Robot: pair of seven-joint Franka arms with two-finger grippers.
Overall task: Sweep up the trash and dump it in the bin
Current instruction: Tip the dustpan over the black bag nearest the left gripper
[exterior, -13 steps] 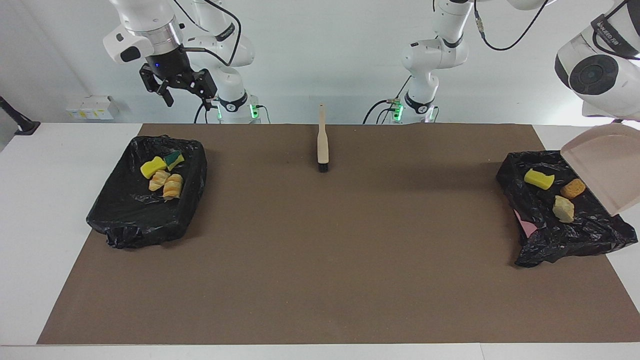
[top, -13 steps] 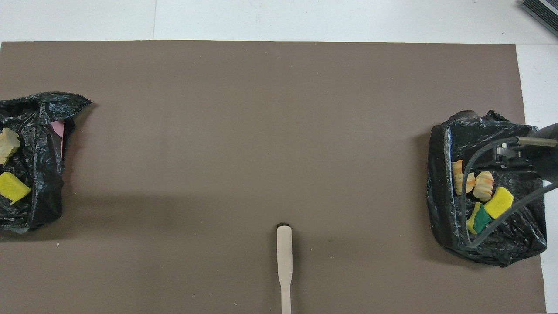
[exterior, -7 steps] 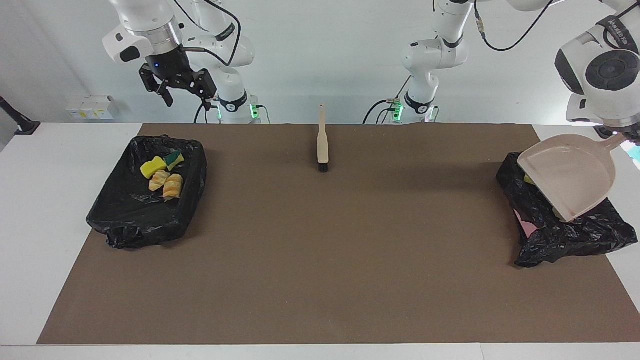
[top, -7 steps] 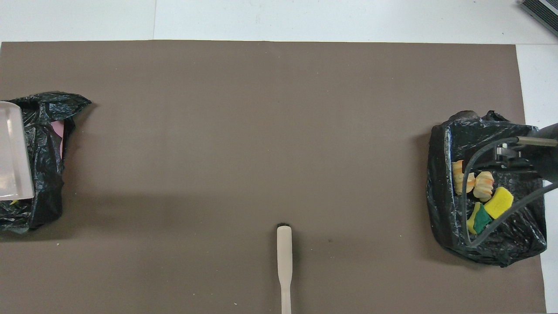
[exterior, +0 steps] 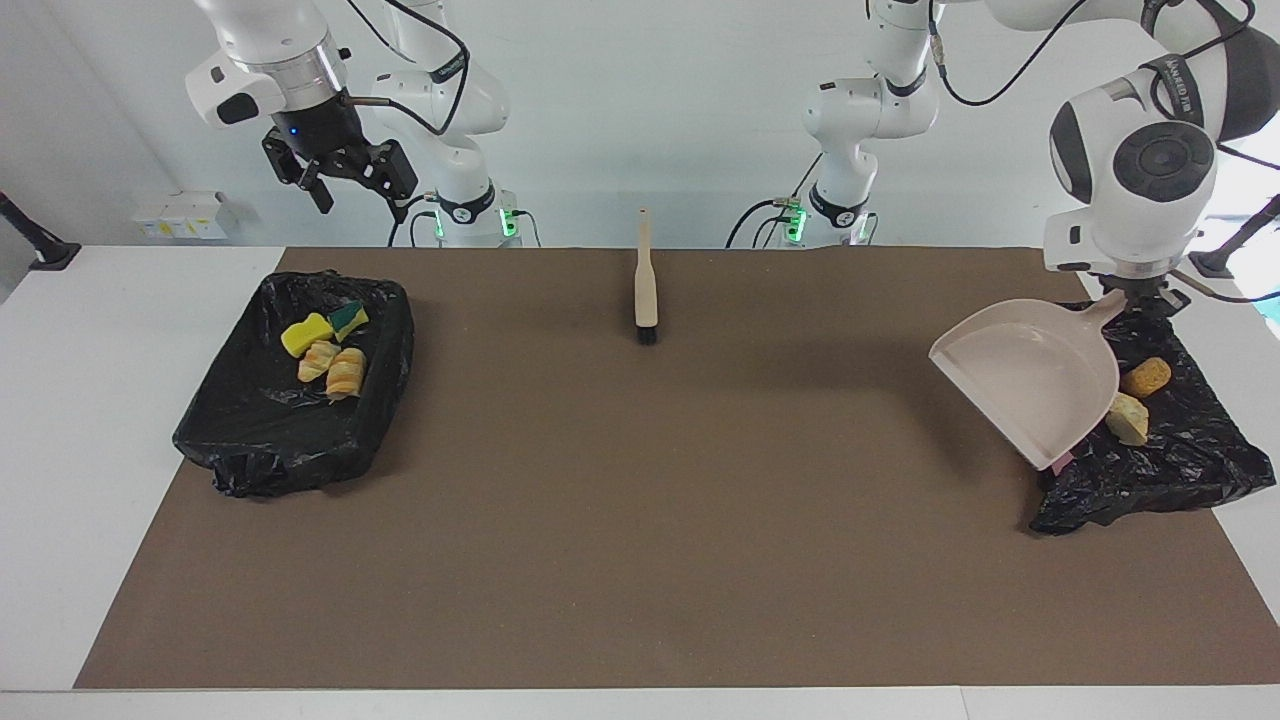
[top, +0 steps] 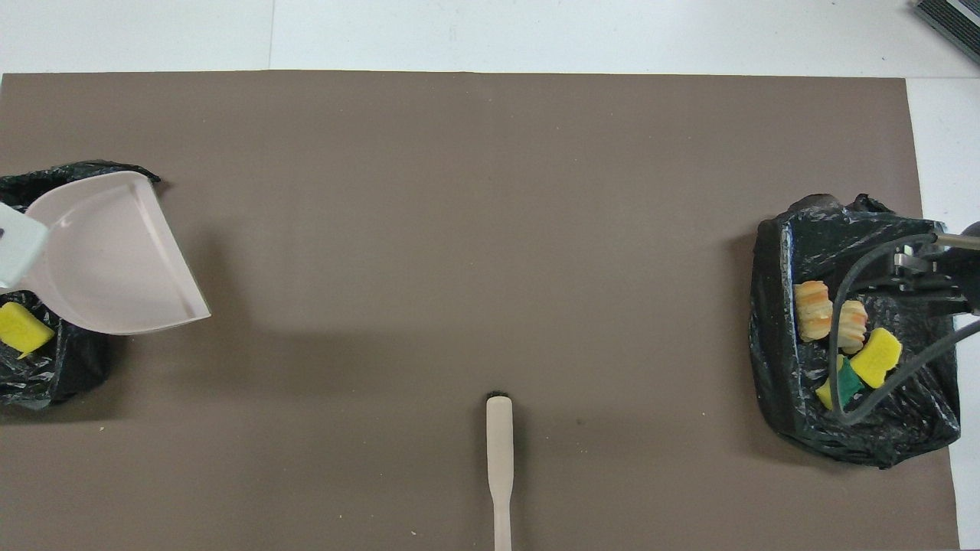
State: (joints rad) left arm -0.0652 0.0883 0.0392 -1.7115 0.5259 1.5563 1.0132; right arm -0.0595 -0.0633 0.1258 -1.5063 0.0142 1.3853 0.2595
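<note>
Over the black-lined bin (exterior: 1190, 455) at the left arm's end of the table, the left gripper (exterior: 1135, 292) has its jaws clamped narrow on the handle of the beige dustpan (exterior: 1030, 375), which hangs in the air, tilted, its open mouth facing the middle of the brown mat (exterior: 660, 500) and its scoop over the bin's inner edge. Under and beside it, pieces of the trash lie in that bin: an orange-brown piece (exterior: 1146, 377), a pale piece (exterior: 1127, 418) just beside it, and a yellow sponge (top: 21, 328) that shows only from overhead.

At the right arm's end, the right gripper (exterior: 335, 180) hangs high with its jaws spread wide and holding nothing, above the robots' edge of the second black-lined bin (exterior: 260, 440). Four more pieces rest together in that bin: a yellow sponge chunk (exterior: 306, 333), a yellow-and-green sponge (exterior: 349, 318), and two striped rolls (exterior: 335, 368) touching one another.

Between the two bins, close to the robots' edge of the mat, the beige brush (exterior: 645, 285) lies flat, bristles pointing away from the robots.
</note>
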